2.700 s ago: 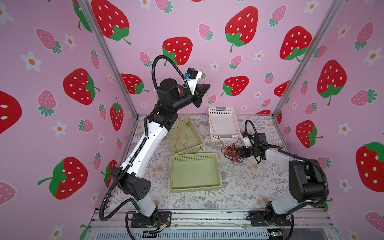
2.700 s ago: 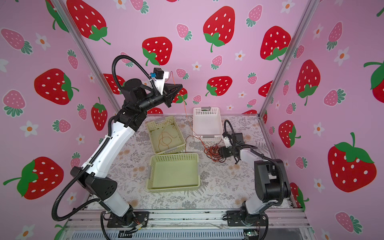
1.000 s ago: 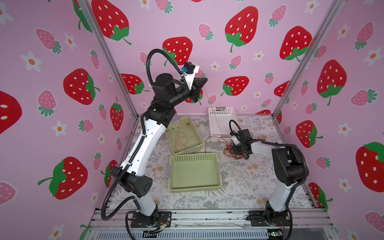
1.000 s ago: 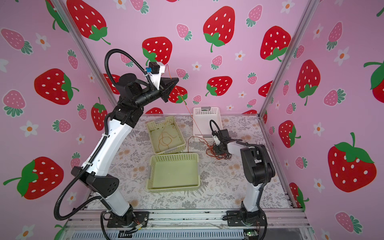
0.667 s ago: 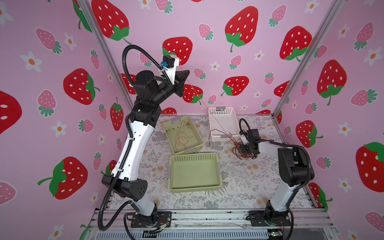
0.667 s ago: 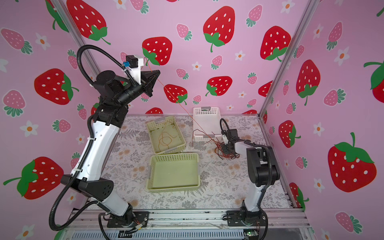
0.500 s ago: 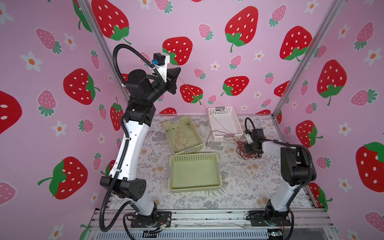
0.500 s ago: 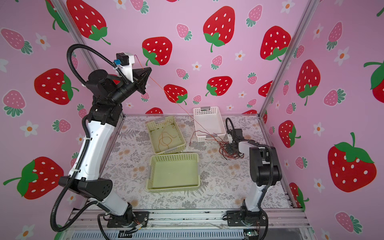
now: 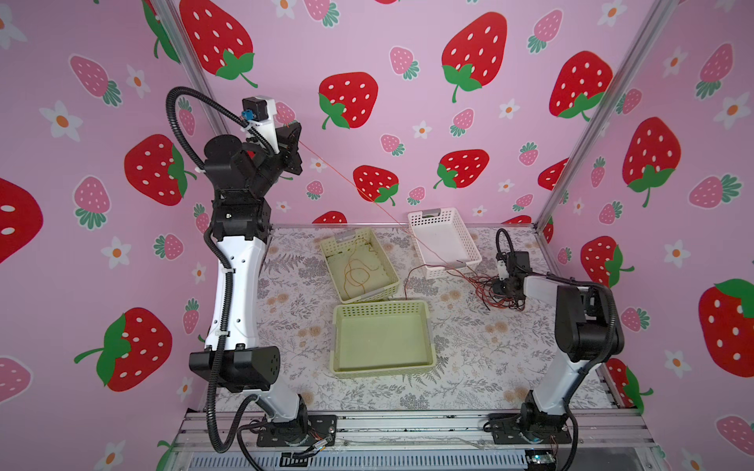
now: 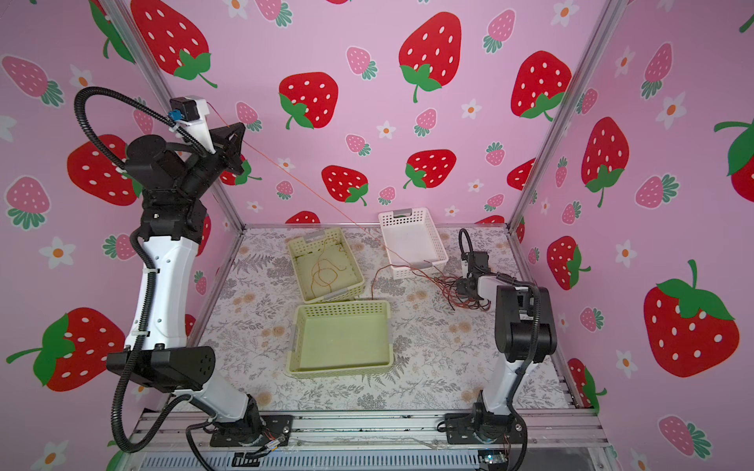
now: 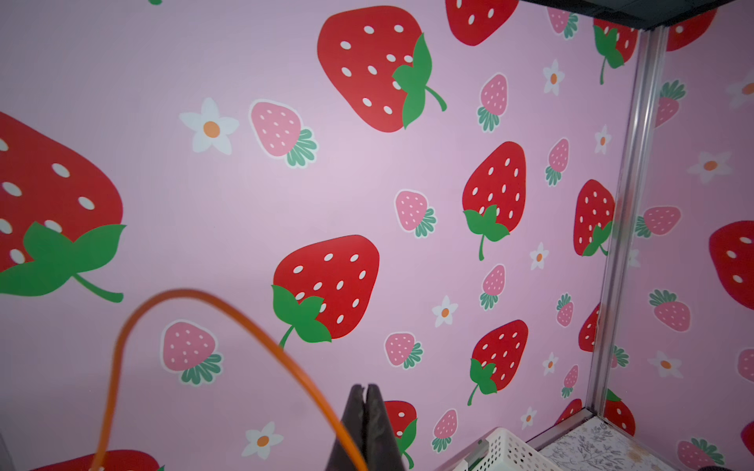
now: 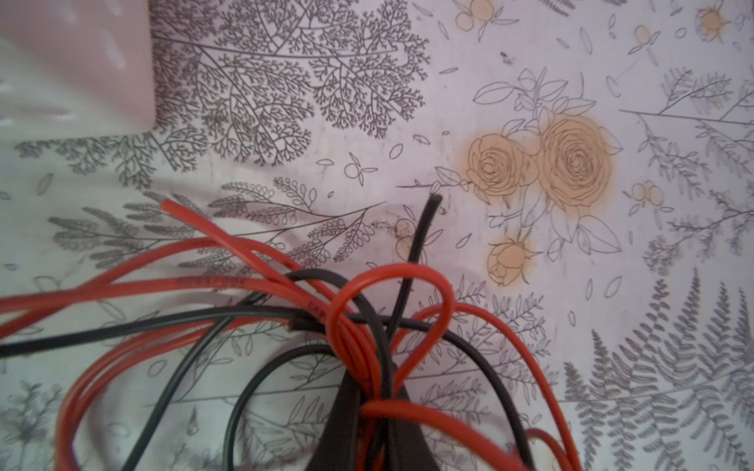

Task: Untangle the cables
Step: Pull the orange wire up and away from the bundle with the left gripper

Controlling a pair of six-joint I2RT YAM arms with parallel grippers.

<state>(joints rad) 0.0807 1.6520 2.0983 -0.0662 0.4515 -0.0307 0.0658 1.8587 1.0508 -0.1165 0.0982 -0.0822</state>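
Observation:
My left gripper (image 9: pixel 294 140) is raised high at the back left, by the wall, and is shut on a thin orange cable (image 9: pixel 351 183). That cable runs taut down past the white basket to the tangle. In the left wrist view its loose end arcs as an orange cable (image 11: pixel 196 293) beside the closed fingertips (image 11: pixel 359 397). My right gripper (image 9: pixel 495 285) lies low on the table at the right. It is shut on a bundle of red and black cables (image 12: pixel 355 310), which loop around its gripper (image 12: pixel 373 385) tips. Another orange cable (image 9: pixel 359 273) lies coiled in the far green basket.
A white basket (image 9: pixel 432 213) stands at the back, just left of the tangle. Two pale green baskets sit mid-table: the far one (image 9: pixel 338 244) holds the coiled cable, the near one (image 9: pixel 379 312) has nothing in it. Metal frame posts rise at both back corners.
My left gripper has swung up and to the left, drawing the orange cable taut. The right gripper has dragged the red and black bundle to the right along the table.

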